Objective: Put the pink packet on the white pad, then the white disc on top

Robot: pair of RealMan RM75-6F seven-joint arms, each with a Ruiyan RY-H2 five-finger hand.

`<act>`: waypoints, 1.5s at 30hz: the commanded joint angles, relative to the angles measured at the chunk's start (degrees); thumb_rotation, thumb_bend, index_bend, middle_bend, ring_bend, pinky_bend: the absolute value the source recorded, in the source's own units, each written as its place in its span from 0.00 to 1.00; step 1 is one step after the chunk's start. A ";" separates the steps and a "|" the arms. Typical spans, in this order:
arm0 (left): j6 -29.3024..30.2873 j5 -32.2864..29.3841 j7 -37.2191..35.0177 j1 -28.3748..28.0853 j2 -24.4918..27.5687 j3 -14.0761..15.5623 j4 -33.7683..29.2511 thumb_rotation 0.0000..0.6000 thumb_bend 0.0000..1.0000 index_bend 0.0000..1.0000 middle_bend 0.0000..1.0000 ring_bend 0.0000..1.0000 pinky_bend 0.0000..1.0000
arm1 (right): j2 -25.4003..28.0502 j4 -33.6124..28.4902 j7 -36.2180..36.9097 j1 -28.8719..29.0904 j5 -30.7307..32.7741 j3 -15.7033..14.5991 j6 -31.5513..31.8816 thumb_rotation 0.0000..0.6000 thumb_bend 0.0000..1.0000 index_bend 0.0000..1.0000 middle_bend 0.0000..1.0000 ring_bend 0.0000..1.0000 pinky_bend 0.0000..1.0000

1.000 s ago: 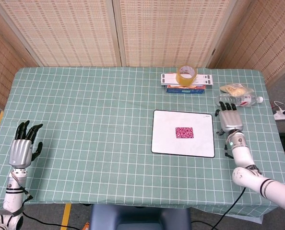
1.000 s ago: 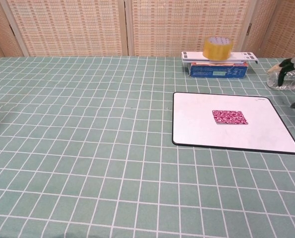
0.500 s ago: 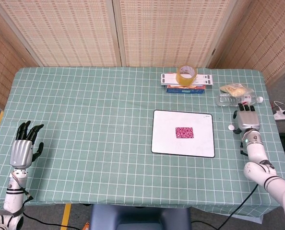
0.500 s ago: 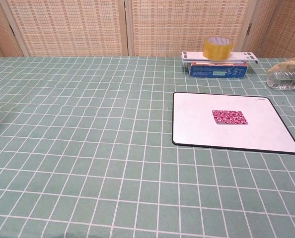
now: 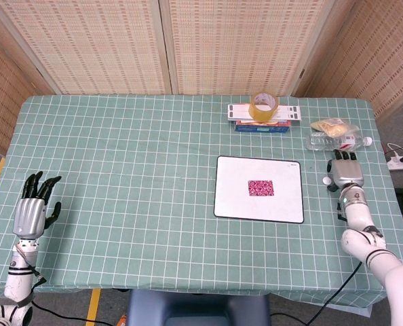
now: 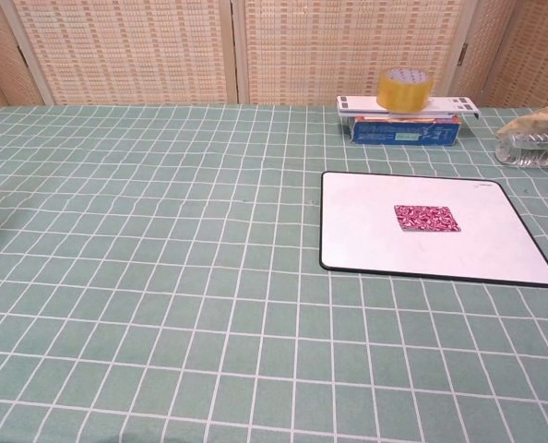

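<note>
Since a second ago the right hand (image 5: 344, 172) has shifted away from the white pad's (image 5: 258, 211) right edge toward the table's right side, uncovering the white disc (image 5: 325, 180); over the last half second it has barely moved. From the head view, the disc lies on the green checked tablecloth (image 5: 133, 170) between the pad's right edge and the right hand, just beside the hand's left side and seemingly touching or nearly touching it. The hand rests palm down on the cloth with its dark fingers pointing toward the far side of the table; it appears to hold nothing, though whether any finger actually contacts the disc cannot be told at this size.

The pink packet (image 5: 260, 187) lies flat near the middle of the white pad, well apart from the right hand. The chest view shows the packet (image 6: 426, 218) on the pad (image 6: 366, 240) as well, but almost nothing of the right hand.

The left hand (image 5: 33, 207) is held above the table's near left corner, fingers spread and empty, unchanged from before.

Beyond the right hand's fingertips lie a clear plastic bottle (image 5: 334, 141) on its side and a bag of food (image 5: 334, 126). A roll of tape (image 5: 263, 103) sits on a white tray over a blue box (image 5: 262, 125) at the far edge.
</note>
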 commanded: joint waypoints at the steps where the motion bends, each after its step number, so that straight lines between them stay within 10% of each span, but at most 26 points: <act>1: -0.05 0.05 -0.06 0.01 0.07 0.06 -0.10 1.00 0.39 0.18 0.22 0.00 0.00 | -0.33 0.46 0.11 -0.24 -0.37 0.29 0.18 1.00 0.23 0.42 0.00 0.00 0.00; 45: -0.72 -0.07 -0.92 -0.01 0.34 0.02 -0.45 1.00 0.39 0.18 0.22 0.00 0.00 | -5.22 10.01 5.51 0.79 -6.59 3.95 -5.60 1.00 0.24 0.47 0.00 0.00 0.00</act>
